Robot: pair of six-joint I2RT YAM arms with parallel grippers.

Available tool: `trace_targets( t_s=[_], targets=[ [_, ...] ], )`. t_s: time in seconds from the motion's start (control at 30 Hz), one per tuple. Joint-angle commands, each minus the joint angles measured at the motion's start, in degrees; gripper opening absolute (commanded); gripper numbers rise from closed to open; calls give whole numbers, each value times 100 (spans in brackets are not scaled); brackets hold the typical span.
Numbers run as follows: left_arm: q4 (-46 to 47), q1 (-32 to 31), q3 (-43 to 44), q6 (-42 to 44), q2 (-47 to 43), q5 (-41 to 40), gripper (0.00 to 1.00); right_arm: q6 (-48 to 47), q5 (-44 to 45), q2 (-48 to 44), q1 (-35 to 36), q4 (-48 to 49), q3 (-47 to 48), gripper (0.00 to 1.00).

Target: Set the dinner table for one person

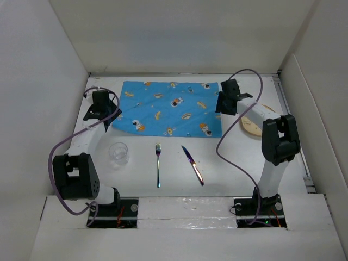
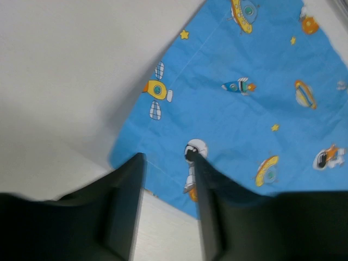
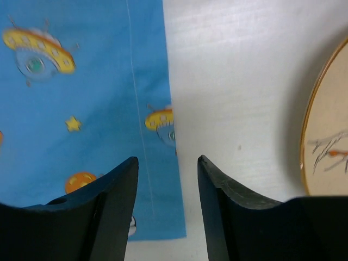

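Observation:
The white dinner table (image 1: 163, 190) holds a blue space-print placemat (image 1: 169, 109) at the back centre. A clear glass (image 1: 118, 153), a fork (image 1: 158, 163) and a knife (image 1: 192, 165) lie in front of it. A cream plate (image 1: 253, 125) lies at the right, partly hidden by the right arm. My left gripper (image 1: 112, 116) is open and empty over the mat's near left corner (image 2: 163, 174). My right gripper (image 1: 220, 105) is open and empty over the mat's right edge (image 3: 157, 109), with the plate (image 3: 329, 136) to its right.
White walls (image 1: 54, 65) close in the table on the left, back and right. The plate sits close to the right wall. Purple cables (image 1: 234, 157) loop beside each arm.

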Motion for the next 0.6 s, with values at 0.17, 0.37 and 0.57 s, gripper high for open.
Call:
trace_targets(
  t_s=[0.17,0.37,0.57],
  targets=[
    [-156,11,-192,-142,-1138,-146,72,-231,-997,1327,-682,52,1822,55],
    [355,11,-368,25,-2053,539,73,-276,-1401,2217,-734,-528,2966,54],
    [775,11,-807,16,-2870,1839,69,-161,-1436,2200,-682,-563,2913,44]
  ],
)
